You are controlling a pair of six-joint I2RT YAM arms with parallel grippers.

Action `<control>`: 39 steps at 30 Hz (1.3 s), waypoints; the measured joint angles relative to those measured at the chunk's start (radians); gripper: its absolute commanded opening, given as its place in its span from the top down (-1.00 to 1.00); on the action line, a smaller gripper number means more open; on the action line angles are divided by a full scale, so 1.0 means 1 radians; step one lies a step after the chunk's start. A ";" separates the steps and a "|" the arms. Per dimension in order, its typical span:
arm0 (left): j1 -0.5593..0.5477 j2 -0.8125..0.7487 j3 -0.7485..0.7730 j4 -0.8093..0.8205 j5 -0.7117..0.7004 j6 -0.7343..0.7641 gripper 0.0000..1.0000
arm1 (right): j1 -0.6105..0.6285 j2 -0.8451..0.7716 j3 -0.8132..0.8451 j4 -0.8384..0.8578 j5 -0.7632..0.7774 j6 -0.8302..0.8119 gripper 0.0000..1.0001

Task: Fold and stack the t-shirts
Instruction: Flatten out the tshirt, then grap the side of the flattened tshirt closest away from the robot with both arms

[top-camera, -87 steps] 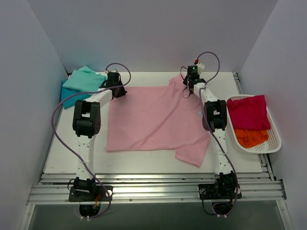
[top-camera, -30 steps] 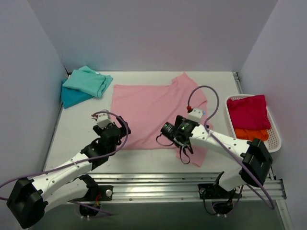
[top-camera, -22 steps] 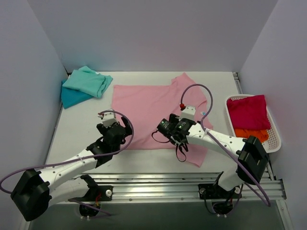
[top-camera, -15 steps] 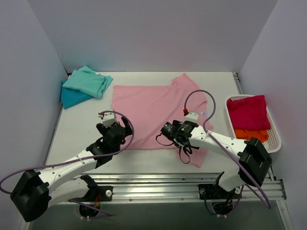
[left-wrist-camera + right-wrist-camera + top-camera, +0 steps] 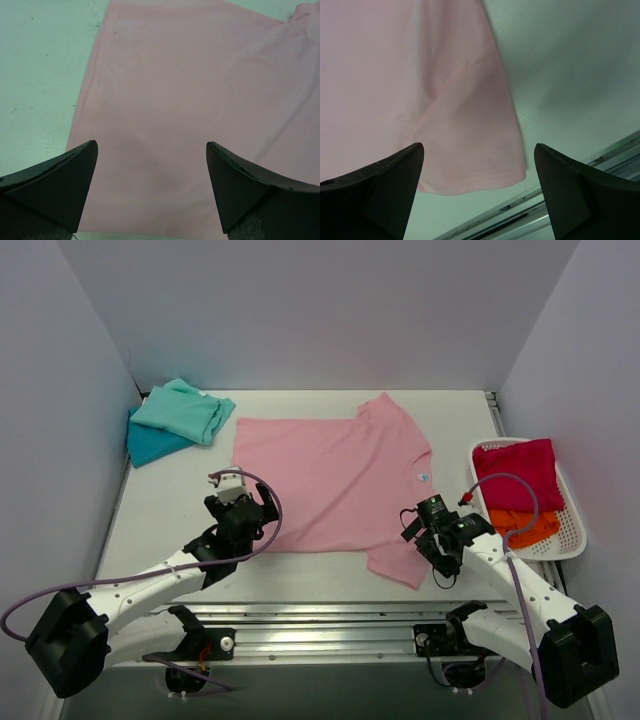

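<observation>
Poised, jaws apart on both sides, over the near edge of the light pink t-shirt point(image 5: 330, 480) lying flat on the table point(image 5: 160, 510), hem left and collar right — left gripper point(image 5: 152, 167) at the hem corner, right gripper point(image 5: 479, 167) above the near sleeve point(image 5: 470, 145).

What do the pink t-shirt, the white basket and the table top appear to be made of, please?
Pink t-shirt: soft matte knit cloth, likely cotton; it lies limp, with gentle creases and a stitched sleeve hem.
White basket: rigid moulded plastic, it seems, going by its open lattice wall.
Table top: pale, matte, faintly ribbed sheet; material unclear.
</observation>
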 measured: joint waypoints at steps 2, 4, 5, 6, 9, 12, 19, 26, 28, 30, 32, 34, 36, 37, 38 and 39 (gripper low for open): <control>0.000 0.001 0.000 0.002 0.006 0.000 -0.96 | -0.023 -0.027 -0.047 0.003 -0.051 0.001 -0.75; 0.001 0.001 0.000 0.002 0.015 0.000 -0.96 | -0.023 -0.030 -0.058 0.002 -0.094 0.000 -0.72; 0.001 0.000 0.000 0.002 0.019 -0.001 -0.96 | -0.023 -0.030 -0.058 0.002 -0.109 0.000 -0.71; 0.001 0.000 0.000 0.002 0.022 -0.001 -0.96 | -0.023 -0.032 -0.058 0.001 -0.120 0.001 -0.69; 0.001 0.000 0.000 0.002 0.028 -0.002 -0.96 | -0.023 -0.059 -0.063 -0.007 -0.140 0.006 -0.67; 0.002 -0.001 0.000 0.002 0.034 -0.003 -0.96 | -0.023 -0.127 -0.086 -0.035 -0.150 0.025 -0.60; 0.002 -0.004 0.000 0.002 0.058 -0.014 -0.96 | -0.016 -0.257 -0.163 -0.072 -0.183 0.080 -0.56; 0.002 -0.013 0.000 -0.002 0.073 -0.026 -0.96 | 0.008 -0.084 -0.274 0.027 -0.260 0.101 -0.54; 0.002 -0.021 0.000 -0.002 0.072 -0.028 -0.96 | 0.019 -0.086 -0.277 0.037 -0.266 0.109 -0.47; 0.002 -0.030 0.000 -0.002 0.072 -0.029 -0.96 | 0.025 -0.086 -0.277 0.037 -0.269 0.114 -0.36; 0.002 -0.037 0.000 -0.002 0.072 -0.029 -0.96 | 0.025 -0.085 -0.277 0.036 -0.276 0.119 -0.36; 0.003 -0.037 0.000 -0.002 0.072 -0.029 -0.96 | 0.026 -0.085 -0.277 0.036 -0.278 0.120 -0.36; 0.005 -0.037 0.000 -0.002 0.072 -0.029 -0.96 | 0.026 -0.085 -0.277 0.035 -0.277 0.119 -0.36; 0.006 -0.037 0.000 -0.002 0.072 -0.029 -0.96 | 0.026 -0.085 -0.275 0.034 -0.277 0.118 -0.36; 0.006 -0.037 0.000 -0.002 0.072 -0.029 -0.96 | 0.027 -0.084 -0.274 0.032 -0.275 0.117 -0.36; 0.006 -0.037 0.000 -0.002 0.072 -0.029 -0.96 | 0.031 -0.082 -0.270 0.029 -0.271 0.114 -0.36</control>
